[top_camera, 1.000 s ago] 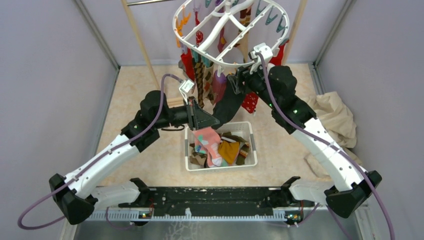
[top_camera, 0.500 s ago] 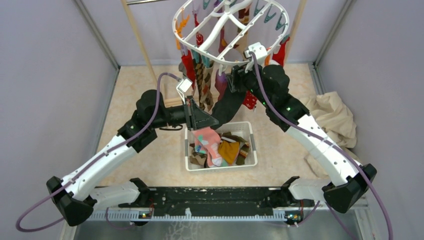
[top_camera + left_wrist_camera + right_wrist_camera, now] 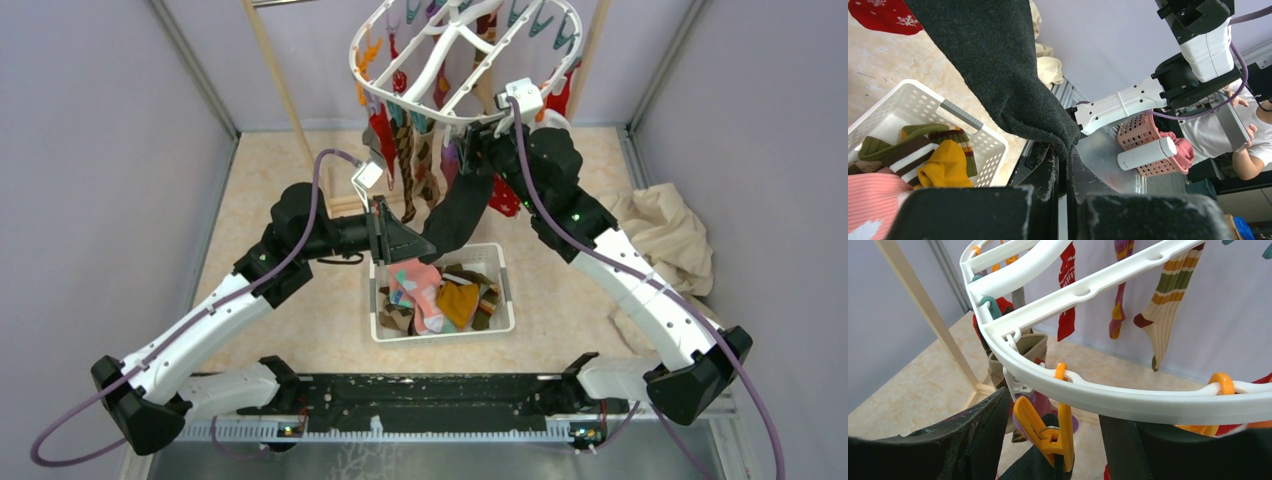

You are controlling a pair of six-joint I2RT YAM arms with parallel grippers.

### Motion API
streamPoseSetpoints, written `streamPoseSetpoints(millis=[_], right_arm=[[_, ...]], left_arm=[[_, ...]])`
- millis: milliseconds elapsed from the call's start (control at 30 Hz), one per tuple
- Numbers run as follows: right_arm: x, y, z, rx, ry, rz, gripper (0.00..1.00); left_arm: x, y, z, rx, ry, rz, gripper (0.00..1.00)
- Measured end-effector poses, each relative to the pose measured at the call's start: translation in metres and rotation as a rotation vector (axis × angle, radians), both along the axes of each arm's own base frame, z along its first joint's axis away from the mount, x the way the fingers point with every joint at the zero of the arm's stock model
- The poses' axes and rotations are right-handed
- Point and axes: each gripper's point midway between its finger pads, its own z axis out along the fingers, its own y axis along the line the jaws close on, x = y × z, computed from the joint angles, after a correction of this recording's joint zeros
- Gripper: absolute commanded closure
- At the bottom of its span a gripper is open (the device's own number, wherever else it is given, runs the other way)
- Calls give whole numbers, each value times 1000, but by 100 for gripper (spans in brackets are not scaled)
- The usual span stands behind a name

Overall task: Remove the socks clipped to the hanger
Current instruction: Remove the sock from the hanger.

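Charcoal sock (image 3: 1013, 90) in left claw (image 3: 1063, 157); right claw (image 3: 1052, 440) astride orange clip (image 3: 1031, 421).

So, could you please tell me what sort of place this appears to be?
Probably a robotics lab test cell, not a home: plain panel walls box in the table, the left arm and right arm are bolted to a rail, and a person is visible beyond.

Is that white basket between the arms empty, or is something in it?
Not empty: the white basket holds several socks, among them a pink sock and a yellow sock.
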Motion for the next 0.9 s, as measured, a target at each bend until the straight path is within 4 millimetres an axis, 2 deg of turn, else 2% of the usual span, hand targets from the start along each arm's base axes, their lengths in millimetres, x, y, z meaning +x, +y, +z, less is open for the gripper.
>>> streamPoseSetpoints(millis=[167, 333, 467, 633, 900], right_arm=[[2, -1, 0, 1, -2, -11, 35], [4, -3, 6, 14, -20, -28, 40], [5, -4, 13, 31, -42, -37, 34], [4, -7, 20, 50, -65, -49, 33], [3, -11, 23, 66, -83, -62, 49]], left_arm=[[0, 0, 0, 0, 0, -1, 96], [-1, 0, -4, 5, 6, -7, 96], [-1, 0, -6, 9, 10, -8, 96], [-2, 0, -7, 11, 13, -11, 96], [-2, -1, -9, 13, 16, -16, 96]])
